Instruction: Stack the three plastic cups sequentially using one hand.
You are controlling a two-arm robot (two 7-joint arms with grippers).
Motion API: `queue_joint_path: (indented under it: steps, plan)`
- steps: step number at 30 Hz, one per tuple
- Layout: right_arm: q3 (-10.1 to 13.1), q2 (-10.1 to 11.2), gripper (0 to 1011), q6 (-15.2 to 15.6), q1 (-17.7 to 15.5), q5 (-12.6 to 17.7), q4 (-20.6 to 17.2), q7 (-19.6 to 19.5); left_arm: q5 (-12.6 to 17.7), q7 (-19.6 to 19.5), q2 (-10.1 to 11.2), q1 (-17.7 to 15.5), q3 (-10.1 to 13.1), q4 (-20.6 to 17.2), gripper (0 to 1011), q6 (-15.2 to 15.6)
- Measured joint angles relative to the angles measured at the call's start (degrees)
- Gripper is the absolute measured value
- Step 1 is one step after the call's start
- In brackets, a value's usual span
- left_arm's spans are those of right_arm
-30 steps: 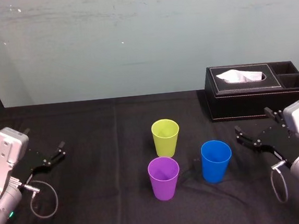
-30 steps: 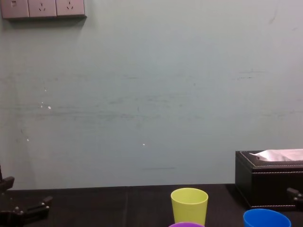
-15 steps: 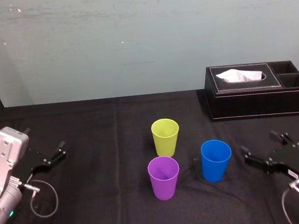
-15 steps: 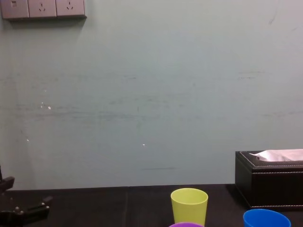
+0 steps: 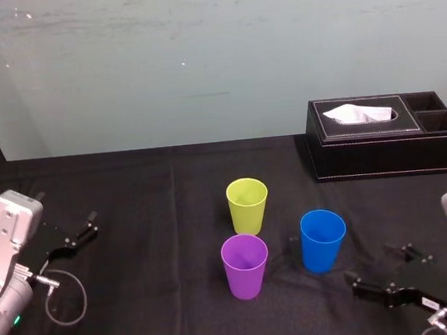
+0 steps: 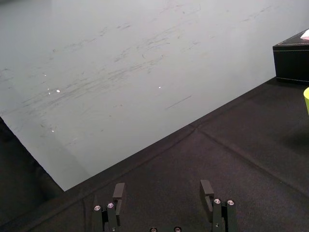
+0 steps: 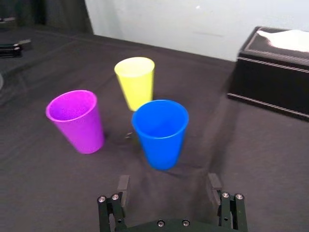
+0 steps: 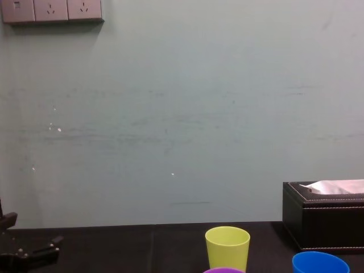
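Observation:
Three plastic cups stand upright and apart mid-table: the yellow-green cup (image 5: 247, 204) farthest back, the purple cup (image 5: 245, 266) in front of it, the blue cup (image 5: 323, 240) to the right. My right gripper (image 5: 371, 265) hovers low near the table's front right, open, a short way from the blue cup. In the right wrist view its fingers (image 7: 123, 184) stand wide apart around nothing, with the blue cup (image 7: 160, 133) just ahead, the purple cup (image 7: 76, 121) and the yellow-green cup (image 7: 135, 82) beyond. My left gripper (image 5: 77, 237) rests open at the far left.
A black tissue box (image 5: 381, 136) with a white tissue sits at the back right, behind the blue cup. Black cloth (image 5: 150, 221) covers the table, and a pale wall stands close behind it. A cable loop (image 5: 67, 303) hangs by the left arm.
My right gripper has dropped and pulled back from beside the tissue box toward the table's front edge, still open. The cups and the left arm have not moved.

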Motion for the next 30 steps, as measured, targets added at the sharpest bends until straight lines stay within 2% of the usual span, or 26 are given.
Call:
queue_joint_path:
  steps: [6,14,30]
  plan:
    - [-1.1,-1.8,1002,1.6,0.3,-1.0,-0.2,0.5,0.0,0.0,0.0,0.0,0.0,0.0,1000,0.0]
    - [-1.9,-4.8,1003,2.4,1.8,-3.1,1.6,-0.3,0.0,0.0,0.0,0.0,0.0,0.0,1000,0.0]
    - [-2.8,-9.5,1003,0.8,5.3,-7.2,6.1,0.4,0.0,0.0,0.0,0.0,0.0,0.0,1000,0.0]
